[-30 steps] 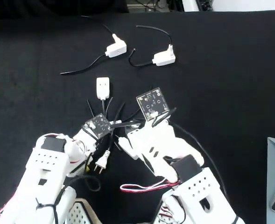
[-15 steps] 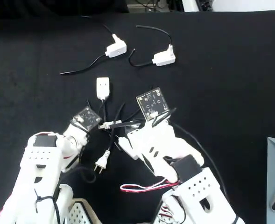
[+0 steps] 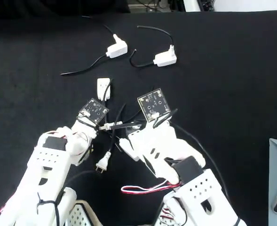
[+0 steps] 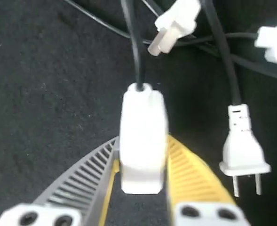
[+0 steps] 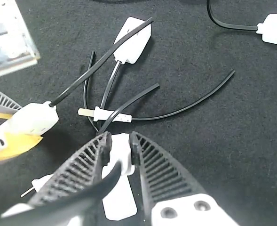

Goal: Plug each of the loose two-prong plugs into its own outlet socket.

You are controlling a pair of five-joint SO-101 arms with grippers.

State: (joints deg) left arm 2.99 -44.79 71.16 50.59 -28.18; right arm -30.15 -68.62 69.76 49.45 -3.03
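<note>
The left claw (image 4: 142, 147) is open around a white corded block (image 4: 143, 117) near the middle of the desk (image 3: 232, 70). Just beside it, toward the near edge, a loose two-prong plug (image 4: 244, 157) lies flat. The right claw (image 5: 120, 139) pinches another white corded piece (image 5: 118, 162).

Gripper (image 4: 143, 141) has its grey and yellow fingers (image 4: 93, 169) open around a white connector (image 4: 142, 136), with a black cord (image 4: 134, 47) running off its far end. A two-prong plug (image 4: 244, 150) lies just beside it on the black cloth (image 4: 44, 84), and a second plug (image 4: 176, 21) sits farther out.
</note>
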